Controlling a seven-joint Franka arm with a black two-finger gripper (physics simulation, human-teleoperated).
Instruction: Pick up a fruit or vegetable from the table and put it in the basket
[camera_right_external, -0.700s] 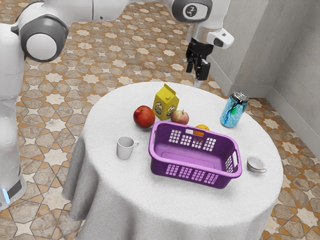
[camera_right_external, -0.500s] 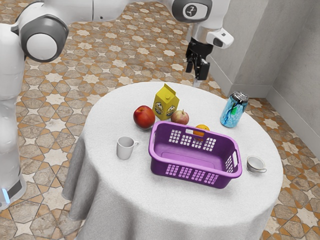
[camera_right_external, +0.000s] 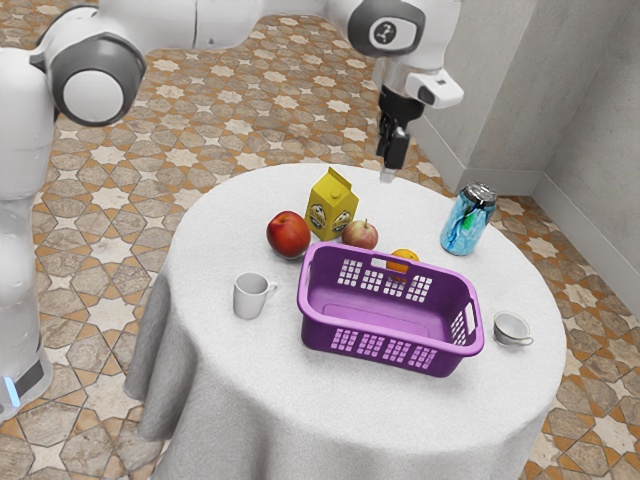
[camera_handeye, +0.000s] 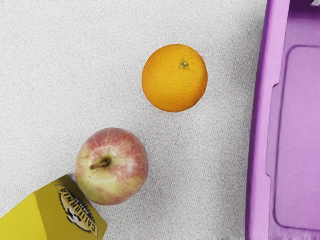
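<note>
Yellow carton (camera_right_external: 331, 206) and blue can (camera_right_external: 466, 224) stood upright, apart; white mug (camera_right_external: 249, 298) and small cup (camera_right_external: 511, 331) sat well apart too.

The exterior view looks down at a slant from beside the white and grey robot arm (camera_right_external: 225, 22), far enough back for the whole top of the round, white-clothed table (camera_right_external: 230, 370). The arm enters at the upper left of the frame. The wrist view looks steeply down from the arm's end, much closer. Both share the round orange fruit (camera_handeye: 175, 78), red-and-yellow apple (camera_handeye: 112, 166), yellow carton (camera_right_external: 331, 205) and part of the rectangular purple plastic basket (camera_right_external: 320, 332).
</note>
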